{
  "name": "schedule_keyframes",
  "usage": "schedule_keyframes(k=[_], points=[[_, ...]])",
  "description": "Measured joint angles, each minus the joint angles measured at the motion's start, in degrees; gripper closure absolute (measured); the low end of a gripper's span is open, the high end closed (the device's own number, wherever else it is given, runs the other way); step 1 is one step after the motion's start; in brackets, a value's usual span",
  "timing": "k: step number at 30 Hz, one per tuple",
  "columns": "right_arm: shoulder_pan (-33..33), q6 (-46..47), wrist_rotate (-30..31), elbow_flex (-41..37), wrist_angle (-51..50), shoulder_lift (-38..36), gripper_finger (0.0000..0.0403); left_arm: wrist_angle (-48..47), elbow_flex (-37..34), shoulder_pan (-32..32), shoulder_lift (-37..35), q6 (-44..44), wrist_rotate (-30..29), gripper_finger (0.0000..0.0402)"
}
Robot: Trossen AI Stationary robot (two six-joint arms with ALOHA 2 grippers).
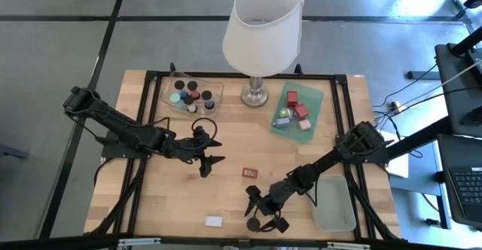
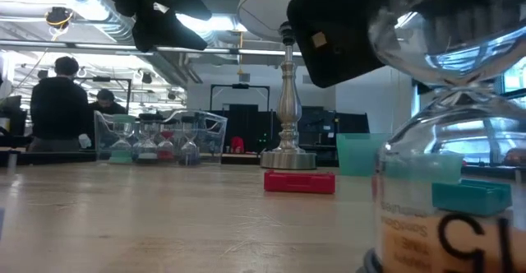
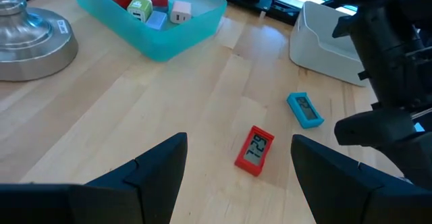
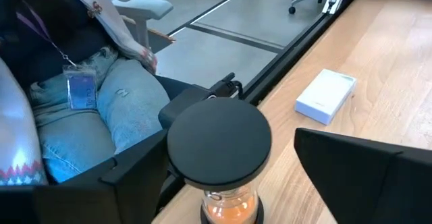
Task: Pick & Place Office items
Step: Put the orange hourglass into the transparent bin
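Note:
A sand timer with a black round cap and orange sand stands upright on its base near the table's near edge, also in the low view. My right gripper is open with a finger on each side of the cap. A flat teal clock tag lies beside it. A flat red clock tag lies mid-table. A small white block lies near the front edge. My left gripper hovers open, left of the red tag, holding nothing. My right gripper comes in slanting down from the table's right, with its fingers level with the timer's black top cap. One finger lies close beside the cap, and I cannot tell whether it touches. The other finger stands apart.
At the back stand a white-shaded lamp, a clear tray of more timers and a teal tray of little blocks. A pale bin sits at the near right. A seated person is just beyond the near edge.

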Motion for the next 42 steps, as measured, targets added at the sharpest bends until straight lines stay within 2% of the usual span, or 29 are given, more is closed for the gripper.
schedule_keyframes(k=[9, 15, 24, 36, 42], points=[[0.1, -4.1, -0.6, 0.0, 0.3, 0.0, 0.0196, -0.3, 0.0, 0.0, 0.0, 0.0, 0.0, 0.0139], [-0.4, -5.3, 3.1, 0.0, 0.6, -1.6, 0.0198, -0.3, 0.0, 0.0, 0.0, -1.1, -0.1, 0.0139], [-5.8, -8.5, 2.3, 0.0, -0.2, -4.3, 0.0188, -0.3, 0.0, 0.0, 0.0, -5.6, -1.2, 0.0139], [-18.3, -10.9, -0.6, 0.0, -1.4, -4.3, 0.0188, -2.9, 0.0, -0.9, 0.0, -7.4, -1.5, 0.0139], [-25.4, -10.3, -0.1, 0.0, -2.4, -4.3, 0.0187, -6.9, 0.0, -2.9, 0.0, -11.2, -4.9, 0.0139]])
